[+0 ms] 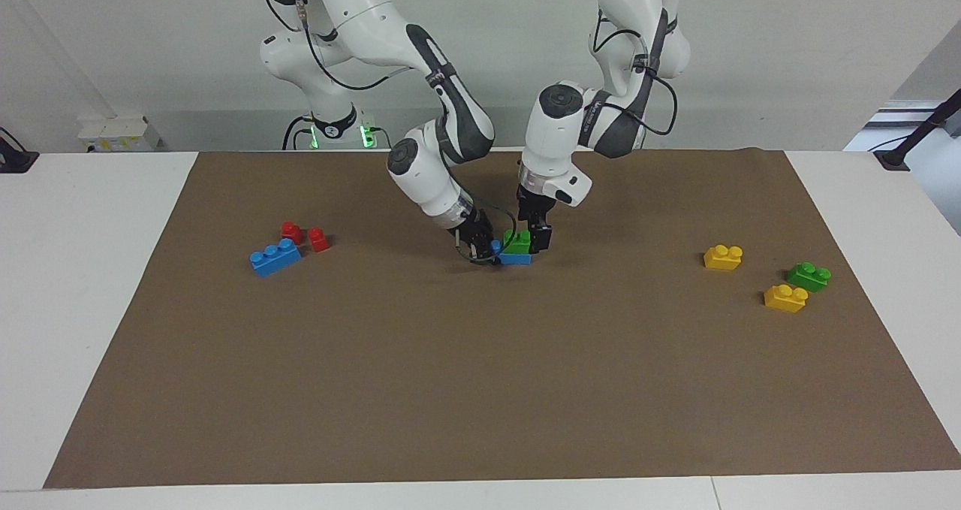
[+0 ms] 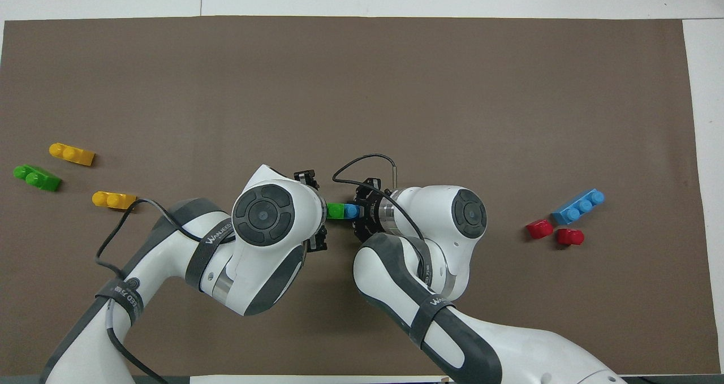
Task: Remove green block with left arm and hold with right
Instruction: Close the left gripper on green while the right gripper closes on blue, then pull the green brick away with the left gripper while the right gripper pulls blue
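A green block (image 1: pixel 517 240) sits on a short blue brick (image 1: pixel 515 258) at the middle of the brown mat; both show in the overhead view, the green block (image 2: pixel 335 210) and the blue brick (image 2: pixel 352 210). My left gripper (image 1: pixel 539 239) points straight down at the green block's end toward the left arm's side and is wide open. My right gripper (image 1: pixel 483 250) comes in low and tilted from the right arm's side and is shut on the blue brick's end. In the overhead view the hands hide only part of the fingers of both the left gripper (image 2: pixel 320 210) and the right gripper (image 2: pixel 362 211).
A second green block (image 1: pixel 808 276) and two yellow bricks (image 1: pixel 723 257) (image 1: pixel 785 298) lie toward the left arm's end of the mat. A longer blue three-stud brick (image 1: pixel 275 257) and two small red bricks (image 1: pixel 291 231) (image 1: pixel 318 239) lie toward the right arm's end.
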`<move>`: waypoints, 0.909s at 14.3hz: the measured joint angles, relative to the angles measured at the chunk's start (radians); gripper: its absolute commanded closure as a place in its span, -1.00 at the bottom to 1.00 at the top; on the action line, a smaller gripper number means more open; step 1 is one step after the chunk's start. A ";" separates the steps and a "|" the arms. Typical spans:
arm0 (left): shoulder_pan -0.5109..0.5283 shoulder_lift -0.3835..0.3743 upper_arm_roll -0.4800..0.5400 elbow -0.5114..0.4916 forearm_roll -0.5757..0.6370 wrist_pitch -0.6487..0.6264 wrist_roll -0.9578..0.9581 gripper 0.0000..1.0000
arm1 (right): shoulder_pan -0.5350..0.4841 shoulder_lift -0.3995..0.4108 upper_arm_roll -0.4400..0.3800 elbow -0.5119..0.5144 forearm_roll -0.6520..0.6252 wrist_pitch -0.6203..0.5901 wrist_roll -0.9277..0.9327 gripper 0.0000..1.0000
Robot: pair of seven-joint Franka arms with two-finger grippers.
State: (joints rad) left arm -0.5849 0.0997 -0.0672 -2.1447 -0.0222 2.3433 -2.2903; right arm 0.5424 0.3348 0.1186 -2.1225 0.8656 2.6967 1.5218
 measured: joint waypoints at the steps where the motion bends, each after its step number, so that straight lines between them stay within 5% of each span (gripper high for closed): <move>1: 0.000 0.002 -0.001 -0.003 0.000 0.000 0.000 -1.00 | 0.000 0.000 0.000 0.000 0.000 0.000 -0.001 1.00; 4: -0.002 0.017 -0.003 -0.009 0.007 0.008 -0.001 -0.91 | 0.000 0.000 0.000 0.000 0.000 0.000 -0.006 1.00; 5: -0.002 0.021 -0.003 -0.009 0.013 0.011 -0.006 -0.61 | 0.000 0.000 0.000 0.000 0.000 0.000 -0.007 1.00; 6: -0.003 0.023 -0.003 -0.009 0.021 0.014 -0.011 -0.16 | 0.000 0.000 0.000 0.000 0.000 0.000 -0.009 1.00; 7: -0.003 0.024 -0.003 -0.009 0.028 0.016 -0.013 0.84 | 0.000 0.000 0.000 0.000 0.000 0.000 -0.012 1.00; 8: -0.003 0.024 -0.003 -0.009 0.037 0.019 -0.015 1.00 | 0.000 0.000 0.000 0.000 0.000 0.000 -0.014 1.00; 13: -0.013 0.023 -0.005 -0.010 0.071 0.037 -0.016 1.00 | -0.001 0.001 -0.003 0.001 0.000 0.007 -0.037 1.00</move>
State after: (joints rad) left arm -0.5982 0.1231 -0.0718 -2.1548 0.0490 2.3802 -2.3064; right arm 0.5417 0.3361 0.1157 -2.1210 0.8656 2.7041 1.4849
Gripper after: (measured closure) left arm 0.656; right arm 0.656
